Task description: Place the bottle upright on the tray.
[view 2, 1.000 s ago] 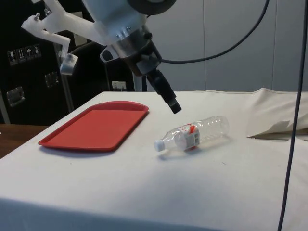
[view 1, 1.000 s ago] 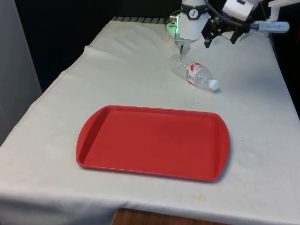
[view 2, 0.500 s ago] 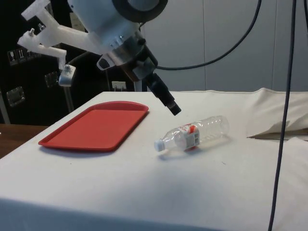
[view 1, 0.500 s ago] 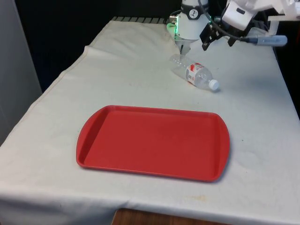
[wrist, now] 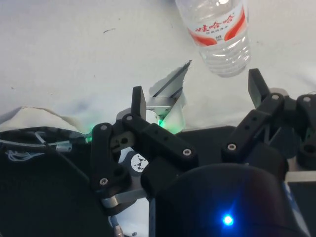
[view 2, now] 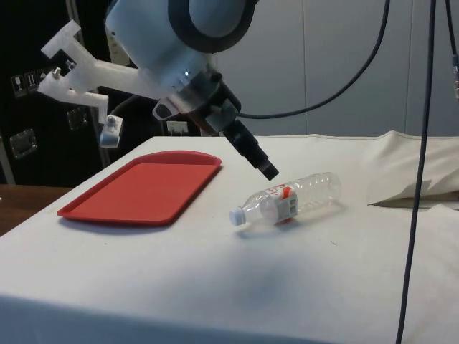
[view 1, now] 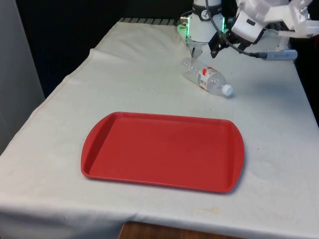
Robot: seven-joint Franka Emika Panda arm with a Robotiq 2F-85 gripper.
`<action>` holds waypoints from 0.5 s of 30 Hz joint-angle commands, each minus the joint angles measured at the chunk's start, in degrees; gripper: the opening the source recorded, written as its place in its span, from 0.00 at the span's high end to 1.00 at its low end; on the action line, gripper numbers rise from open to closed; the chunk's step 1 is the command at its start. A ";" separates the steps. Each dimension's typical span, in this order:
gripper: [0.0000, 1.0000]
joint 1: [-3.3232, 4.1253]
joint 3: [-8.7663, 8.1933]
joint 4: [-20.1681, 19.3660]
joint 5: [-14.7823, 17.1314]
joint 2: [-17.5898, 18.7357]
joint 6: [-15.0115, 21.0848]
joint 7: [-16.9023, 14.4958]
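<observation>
Bottle (view 1: pixel 207 76) lies on its side on the white cloth (view 1: pixel 139 79), clear plastic with a red-and-white label and a white cap. In the side view the bottle (view 2: pixel 287 199) rests just below and beyond the claw (view 2: pixel 267 169), whose black fingertips hang in the air above the cloth, close to the label end but not touching it. The claw tilts down towards the bottle from the tray's side. In the wrist view the two fingers (wrist: pixel 138 102) stand spread wide apart, released, with nothing between them; the bottle's (wrist: pixel 217 30) labelled body lies ahead of the claw (wrist: pixel 197 94), nearer one fingertip than the other, with bare cloth in the gap. In the front view the claw (view 1: pixel 215 47) hovers just behind the bottle, near its labelled middle, while the capped neck points away from the claw towards the front view's right. The red tray (view 1: pixel 99 149) lies flat and bare on the cloth, well apart from the claw, on the bottle's far side from it in that view; in the side view the tray (view 2: pixel 136 192) sits to the left of the claw.
</observation>
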 commanded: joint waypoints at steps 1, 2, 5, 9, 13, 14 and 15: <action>0.00 0.00 -0.11 0.00 -0.52 0.46 0.11 0.06; 0.00 0.00 -0.17 0.00 -0.57 0.63 0.11 0.06; 0.00 -0.11 -0.23 0.00 -0.80 1.20 0.17 0.06; 0.00 -0.23 -0.46 0.00 -1.03 1.89 0.23 -0.06; 0.00 -0.29 -0.63 0.11 -1.26 2.75 0.06 -0.29; 0.00 -0.34 -0.63 0.17 -1.32 2.92 0.06 -0.29; 0.00 -0.40 -0.69 0.29 -1.38 3.15 0.00 -0.34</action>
